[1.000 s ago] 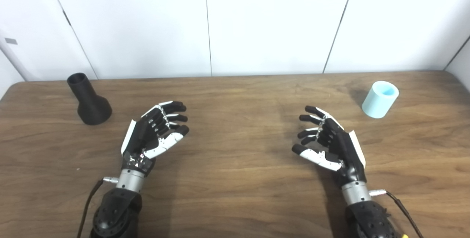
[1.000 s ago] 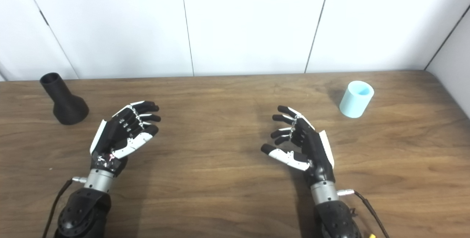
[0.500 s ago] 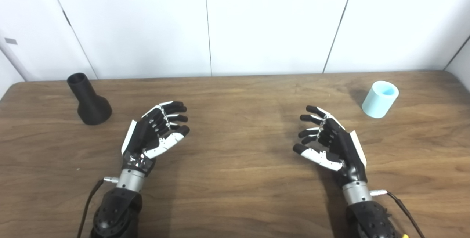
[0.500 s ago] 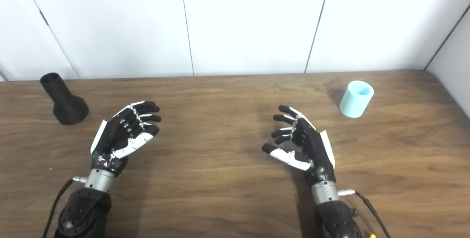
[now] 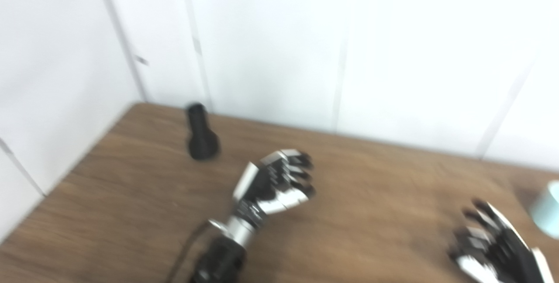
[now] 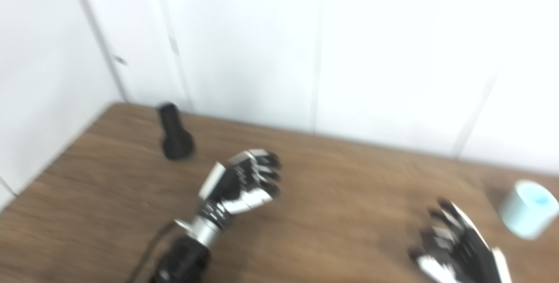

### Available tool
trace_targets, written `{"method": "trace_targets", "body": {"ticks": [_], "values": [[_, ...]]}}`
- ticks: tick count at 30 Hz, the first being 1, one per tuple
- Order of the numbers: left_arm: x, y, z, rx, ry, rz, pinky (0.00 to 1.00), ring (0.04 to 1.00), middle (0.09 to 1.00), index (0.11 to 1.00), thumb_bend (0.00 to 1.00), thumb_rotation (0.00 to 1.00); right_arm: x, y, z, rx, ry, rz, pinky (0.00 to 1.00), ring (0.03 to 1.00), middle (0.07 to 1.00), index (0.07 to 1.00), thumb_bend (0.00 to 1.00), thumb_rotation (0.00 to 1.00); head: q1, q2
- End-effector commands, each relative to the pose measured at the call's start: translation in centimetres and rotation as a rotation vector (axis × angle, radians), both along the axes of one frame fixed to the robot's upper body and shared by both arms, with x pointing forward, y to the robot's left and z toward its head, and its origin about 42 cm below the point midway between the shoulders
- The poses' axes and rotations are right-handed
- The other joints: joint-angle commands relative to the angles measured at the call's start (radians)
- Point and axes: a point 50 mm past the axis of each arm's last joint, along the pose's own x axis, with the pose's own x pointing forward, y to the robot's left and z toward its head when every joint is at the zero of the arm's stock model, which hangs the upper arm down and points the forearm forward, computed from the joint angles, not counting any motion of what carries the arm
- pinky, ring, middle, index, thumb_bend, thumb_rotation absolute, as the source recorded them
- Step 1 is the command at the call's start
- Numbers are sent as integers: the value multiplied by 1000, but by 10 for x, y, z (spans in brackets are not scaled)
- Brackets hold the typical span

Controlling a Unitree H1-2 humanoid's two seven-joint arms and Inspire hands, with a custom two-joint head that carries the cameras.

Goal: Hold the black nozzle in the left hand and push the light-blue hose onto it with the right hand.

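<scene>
both hands point(image 6: 238, 182) seemingly open, empty

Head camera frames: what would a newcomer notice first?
Probably the left hand, open and empty over the middle of the wooden table. Behind it, the black nozzle stands upright near the table's far left corner. The light-blue hose sits at the far right, beyond the open right hand; both views are blurred.
</scene>
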Motion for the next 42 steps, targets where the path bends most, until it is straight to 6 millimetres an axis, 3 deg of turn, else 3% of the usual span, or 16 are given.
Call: {"method": "trace_targets", "body": {"ticks": [1, 7, 12, 23, 26, 30, 34, 42], "values": [[-19, -9, -32, -31, 88, 12, 516, 633, 703, 703, 717, 189, 5, -1, 15, 18, -57, 6, 464, 537, 727, 792, 722, 202, 7, -8], [-19, -8, -28, -36, 91, 35, 517, 653, 732, 747, 736, 249, 8, 0, 13, 17, -60, 11, 421, 494, 693, 756, 777, 258, 16, -18], [-18, 5, -13, -30, 39, 83, 537, 673, 739, 759, 726, 274, 10, 0, 13, 18, -57, 6, 423, 482, 676, 742, 823, 300, 22, -15], [-22, 79, 43, 51, -114, 396, 501, 631, 702, 733, 657, 211, 14, 4, 15, 20, -55, 8, 405, 487, 671, 719, 822, 302, 34, -17], [-22, 95, 58, 89, -169, 483, 485, 608, 688, 725, 664, 230, 15, 4, 15, 23, -52, 8, 400, 487, 671, 714, 836, 313, 34, -17], [-21, 112, 74, 110, -208, 561, 486, 612, 698, 725, 664, 178, 15, 5, 16, 13, -44, 1, 392, 485, 674, 715, 850, 336, 37, -16], [-20, 127, 91, 101, -231, 652, 562, 685, 744, 757, 688, 161, 15, 4, 17, 15, -32, -11, 387, 492, 662, 711, 846, 318, 39, -17], [-14, 142, 105, 152, -272, 810, 768, 814, 841, 839, 682, 172, 16, 1, 16, 20, -35, -9, 376, 470, 656, 701, 852, 308, 48, -14]]}}
